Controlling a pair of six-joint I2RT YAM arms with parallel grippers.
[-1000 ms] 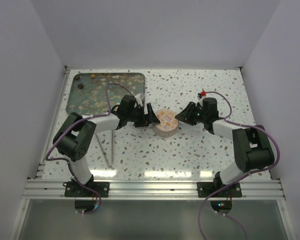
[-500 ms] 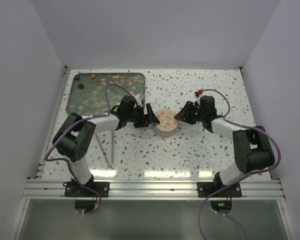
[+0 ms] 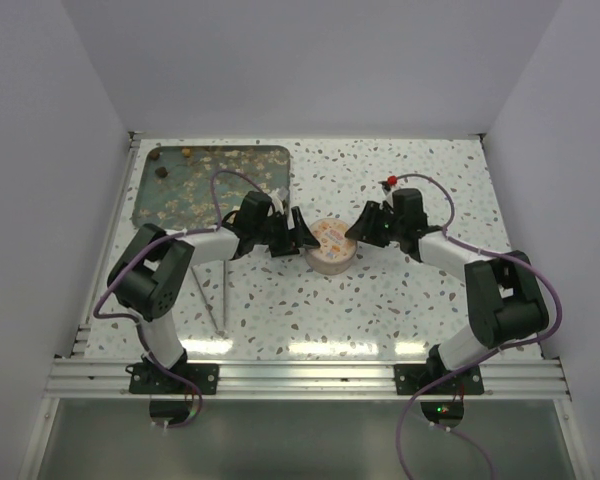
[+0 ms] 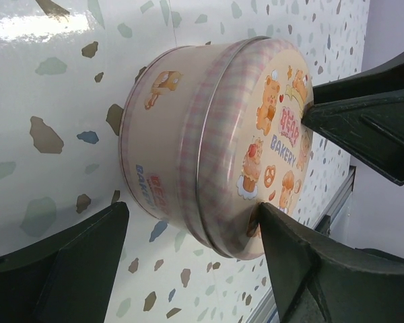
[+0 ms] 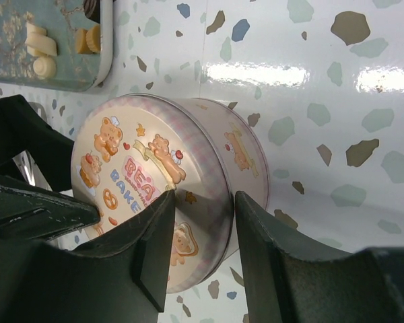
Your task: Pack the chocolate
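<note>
Chocolate [image 5: 42, 46] lies in the far-left tray [image 5: 106, 40]; my left gripper [image 4: 194, 210] and right gripper [image 5: 205, 196], both parted, flank the lidded bakery tin [image 3: 332, 246].

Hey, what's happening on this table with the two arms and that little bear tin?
Both robot arms meet at the round bakery tin in the middle of the table. Its lid is on. The left pincer is open and straddles the tin from one side. The right pincer has the lid's rim between its fingers, though whether it grips is unclear. The chocolate pieces lie in the tray at the far left corner, not yet packed.
</note>
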